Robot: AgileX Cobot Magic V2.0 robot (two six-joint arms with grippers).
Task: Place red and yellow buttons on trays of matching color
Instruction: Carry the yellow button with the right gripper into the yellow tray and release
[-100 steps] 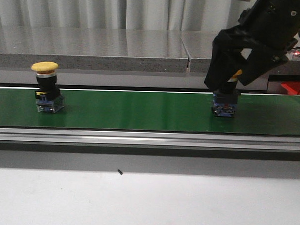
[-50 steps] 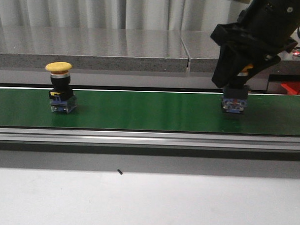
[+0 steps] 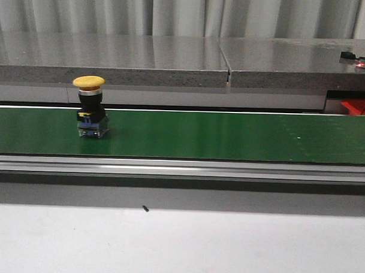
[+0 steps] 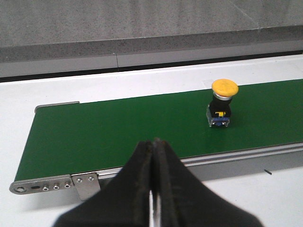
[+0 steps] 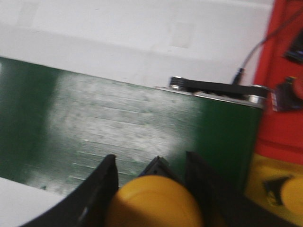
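Right wrist view: the right gripper (image 5: pixel 151 189) has its jaws closed on a yellow push button (image 5: pixel 154 201) by the domed cap, above the end of the green conveyor belt (image 5: pixel 118 123), with a yellow tray (image 5: pixel 270 177) at about 4 o'clock and a red tray (image 5: pixel 284 94) at about 2 o'clock. Left wrist view: the left gripper (image 4: pixel 153 156) has its jaws pressed together and holding nothing, at the belt's near edge. A second yellow push button (image 3: pixel 91 106) stands upright on the belt toward 9 o'clock in the front view, with the white worktop (image 3: pixel 179 244) in front.
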